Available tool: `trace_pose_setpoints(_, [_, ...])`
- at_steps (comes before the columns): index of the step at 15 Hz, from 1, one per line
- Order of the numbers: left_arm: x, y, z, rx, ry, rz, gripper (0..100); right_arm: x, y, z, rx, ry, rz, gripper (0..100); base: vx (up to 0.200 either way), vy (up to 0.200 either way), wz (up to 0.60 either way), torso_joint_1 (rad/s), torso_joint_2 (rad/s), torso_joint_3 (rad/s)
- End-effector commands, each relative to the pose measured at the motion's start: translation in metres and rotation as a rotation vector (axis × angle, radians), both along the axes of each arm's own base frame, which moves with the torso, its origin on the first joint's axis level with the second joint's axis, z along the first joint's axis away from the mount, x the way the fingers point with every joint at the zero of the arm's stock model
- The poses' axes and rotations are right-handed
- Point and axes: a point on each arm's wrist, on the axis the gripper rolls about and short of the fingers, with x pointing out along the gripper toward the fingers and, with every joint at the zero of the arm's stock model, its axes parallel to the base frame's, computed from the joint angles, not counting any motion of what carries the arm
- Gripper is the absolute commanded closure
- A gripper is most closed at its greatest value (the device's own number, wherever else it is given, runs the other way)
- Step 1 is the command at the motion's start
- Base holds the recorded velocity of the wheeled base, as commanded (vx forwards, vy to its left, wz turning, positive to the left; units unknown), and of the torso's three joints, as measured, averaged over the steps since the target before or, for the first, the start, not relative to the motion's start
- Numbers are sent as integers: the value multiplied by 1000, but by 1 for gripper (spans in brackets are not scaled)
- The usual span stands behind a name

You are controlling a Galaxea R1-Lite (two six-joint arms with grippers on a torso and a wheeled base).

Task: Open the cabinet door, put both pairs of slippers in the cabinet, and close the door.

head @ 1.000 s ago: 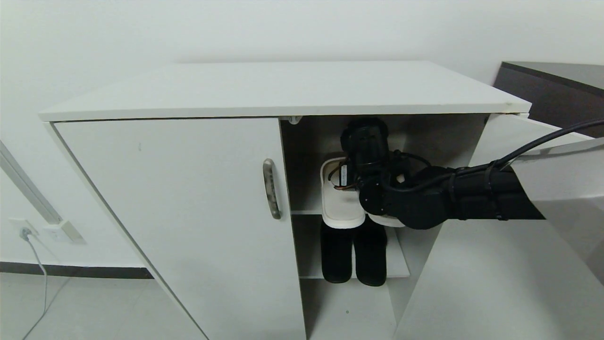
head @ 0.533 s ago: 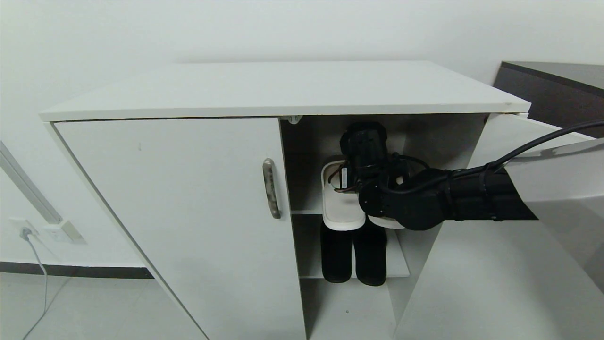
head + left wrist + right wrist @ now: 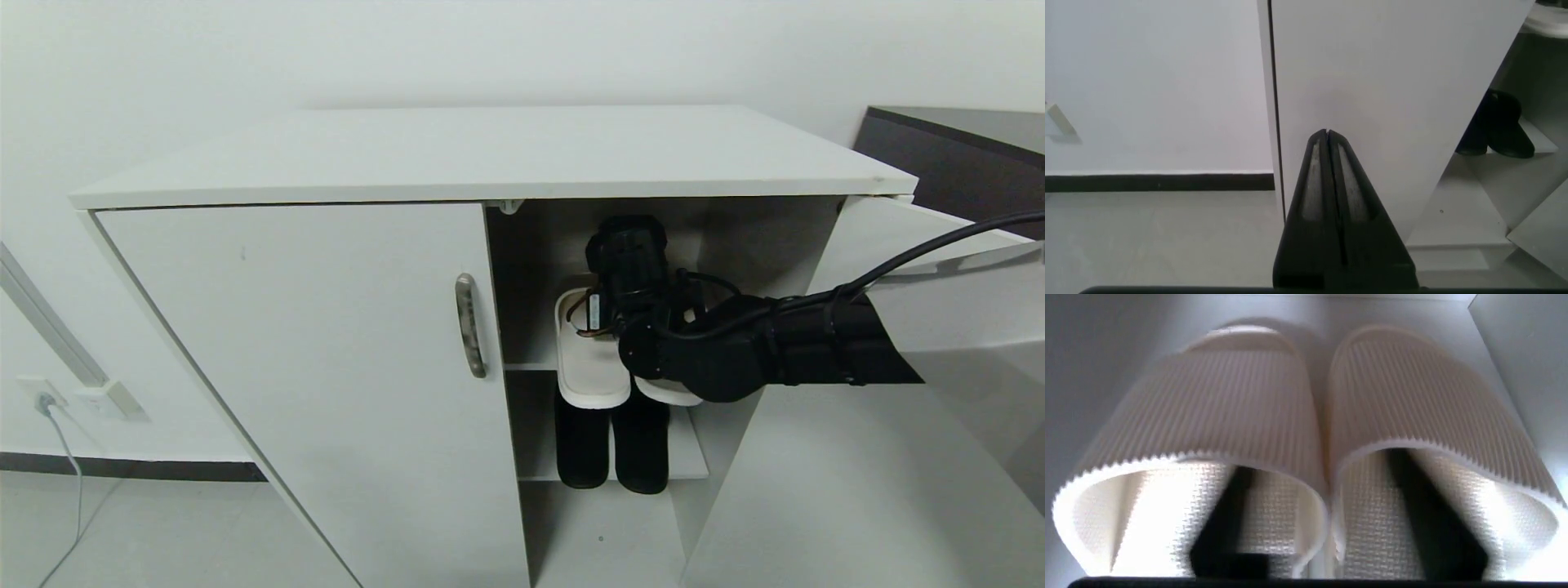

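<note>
R gripper (image 3: pixel 1327 518) is seen inside cabinet (image 3: pixel 490 155) past opened R door (image 3: pixel 816 490); jaws opening to release white slippers (image 3: pixel 592 371), one finger in each, heels overhanging upper shelf (image 3: pixel 529 367). Black slippers (image 3: pixel 608 445) are parked on lower shelf (image 3: pixel 535 461). L gripper (image 3: pixel 1327 196) is pointed at shut L door (image 3: pixel 310 367), jaws fully closed, nothing held

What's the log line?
right end effector: releasing white slippers, upper shelf; black slippers: lower shelf; right door: open; left end effector: shut

Blk rt arm (image 3: pixel 735 359), blk cable (image 3: pixel 939 243) strapped on.
</note>
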Motion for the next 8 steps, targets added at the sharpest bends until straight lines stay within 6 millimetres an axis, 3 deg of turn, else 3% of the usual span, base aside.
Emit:
trace_pose_setpoints(1, [0,0,0,0,-1,0,100,-7,-1,1,-3,6,8,0,0,0,0,0,0,0])
trace_pose_setpoints(5, [0,0,0,0,-1,0,100,-46,-7,15,-10,13,59,0,0,0,0,0,0,0])
trace_pose_setpoints(6, [0,0,0,0,1,0,100,-66,-10,24,-7,10,88,0,0,0,0,0,0,0])
trace_pose_setpoints(8, [0,0,0,0,1,0,100,-88,-14,27,-13,19,125,0,0,0,0,0,0,0])
